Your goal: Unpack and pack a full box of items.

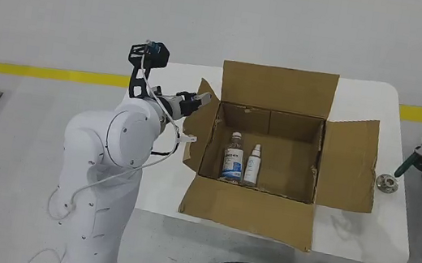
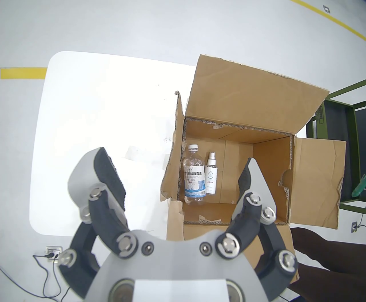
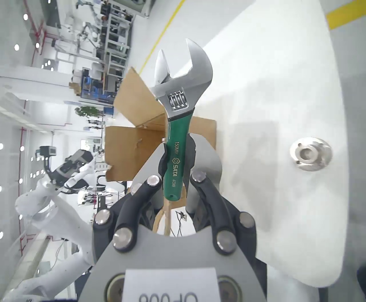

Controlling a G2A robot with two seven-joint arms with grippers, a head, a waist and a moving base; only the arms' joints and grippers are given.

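Where the box (image 1: 279, 88) stands, a flange (image 1: 386, 182) lies near.

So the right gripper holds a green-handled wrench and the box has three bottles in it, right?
No, the box holds two bottles, not three: a large clear bottle and a small spray bottle, per the left wrist view. The right gripper does hold the green-handled wrench.

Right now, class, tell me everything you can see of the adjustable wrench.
The adjustable wrench has a shiny bare-metal head with its jaws partly open and a knurled adjusting screw below them. Its handle is green, looks rubber-coated, and carries pale print. The right hand is shut on the handle near its end, gripping it from both sides, so the head points away from the wrist. Nothing else appears to touch it. The white table lies behind it.
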